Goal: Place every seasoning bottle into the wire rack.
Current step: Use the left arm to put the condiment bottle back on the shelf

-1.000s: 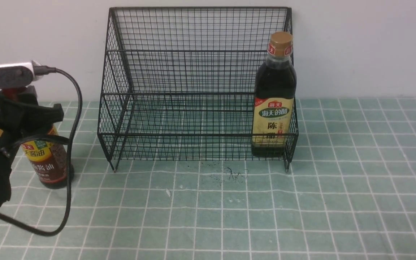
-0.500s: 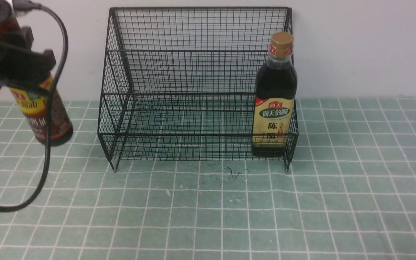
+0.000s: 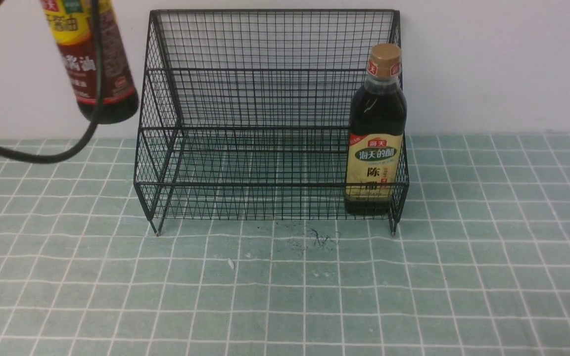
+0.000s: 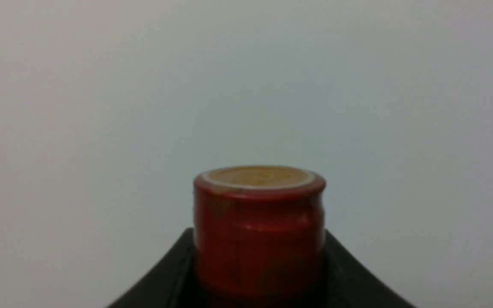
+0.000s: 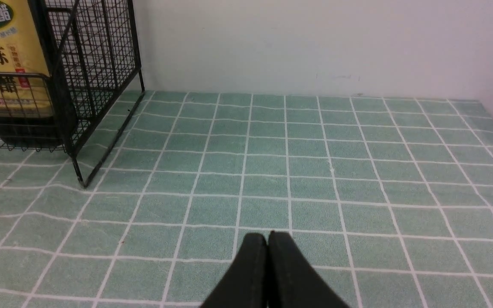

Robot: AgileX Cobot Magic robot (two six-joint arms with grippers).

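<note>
Left gripper (image 4: 259, 273) pinches the soy-sauce bottle (image 3: 98, 59), upper left; low travel risks rack (image 3: 275, 184) collision; right gripper (image 5: 268, 239) pressed together.

Front view: even, diffuse light, fairly bright; pale wall (image 3: 502, 64) smooth, no hard shadows. Rack (image 3: 275, 185) crisp; dark cable (image 3: 98, 74) softer. Left wrist view: dim, greyish — red cap (image 4: 259, 239) soft-edged, wall a featureless haze. Right wrist view: tablecloth grid (image 5: 272, 171) sharp, wall shaded toward its corners — light source out of view.
</note>
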